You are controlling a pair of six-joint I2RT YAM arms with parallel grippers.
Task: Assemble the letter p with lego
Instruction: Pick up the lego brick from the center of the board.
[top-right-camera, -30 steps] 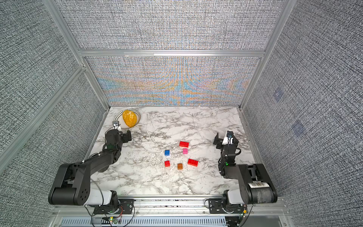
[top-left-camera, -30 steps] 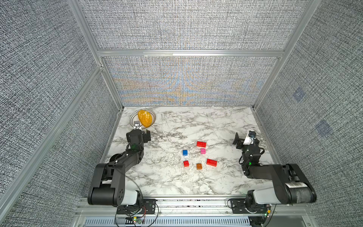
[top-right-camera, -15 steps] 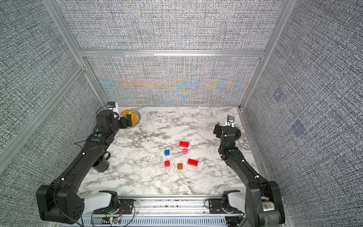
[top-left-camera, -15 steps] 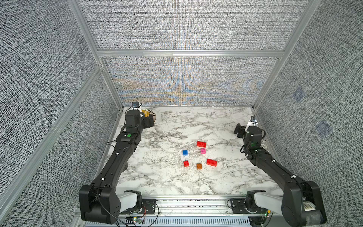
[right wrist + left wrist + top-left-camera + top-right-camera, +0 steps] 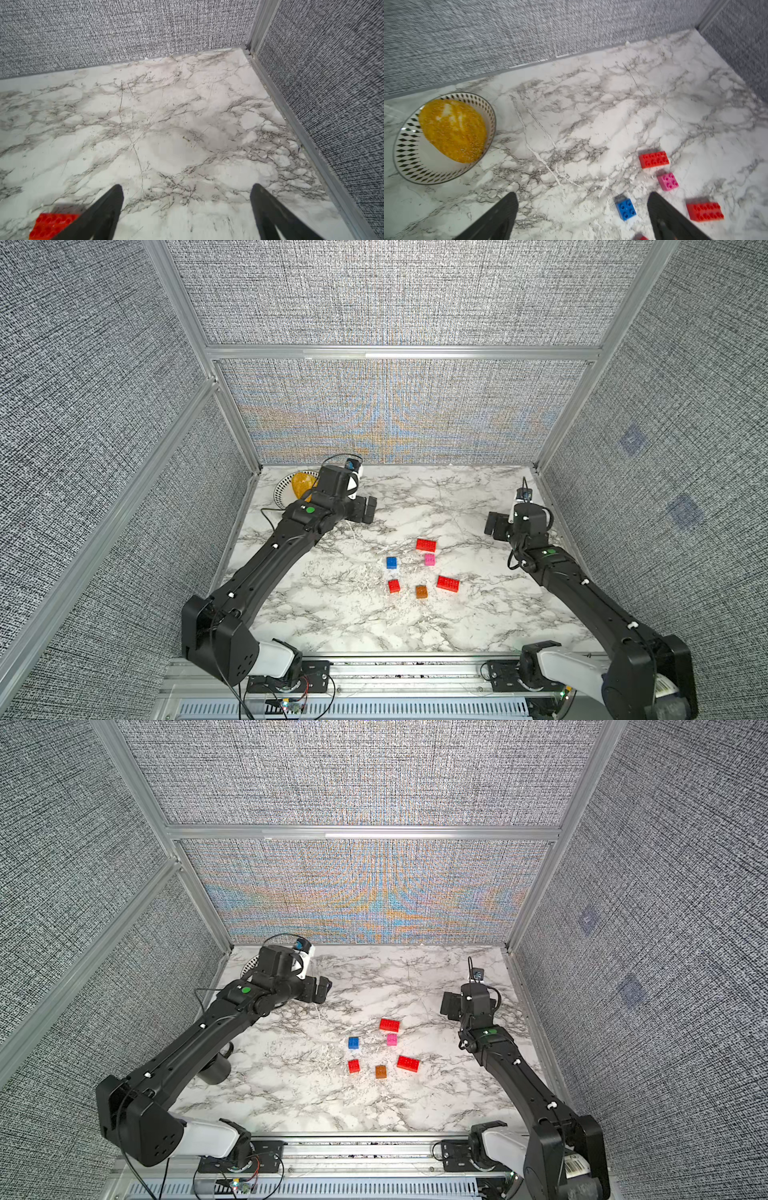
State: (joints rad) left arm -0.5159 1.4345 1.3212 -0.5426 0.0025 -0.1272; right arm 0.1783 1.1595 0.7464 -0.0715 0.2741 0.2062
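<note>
The lego lies as loose bricks, all apart, in the middle of the marble table: a long red one [image 5: 426,544], pink [image 5: 429,559], blue [image 5: 391,562], small red [image 5: 394,585], orange [image 5: 421,591] and another long red one [image 5: 448,583]. No letter p is in view. My left gripper [image 5: 368,510] hangs open above the table, to the back left of the bricks. In the left wrist view the blue brick [image 5: 626,209] shows between its fingers, far below. My right gripper [image 5: 494,524] hangs open to the right of the bricks, with nothing between its fingers [image 5: 116,199].
A patterned bowl [image 5: 282,493] holding a round orange lump [image 5: 452,131] stands in the back left corner, behind the left arm. Grey fabric walls with metal rails close the table on three sides. In the right wrist view, the back right corner post [image 5: 255,27] is near.
Both arms have unfolded from a low, tucked pose and stretched out over the table. The left gripper has swung from the bowl toward the middle. The bricks have not moved.
</note>
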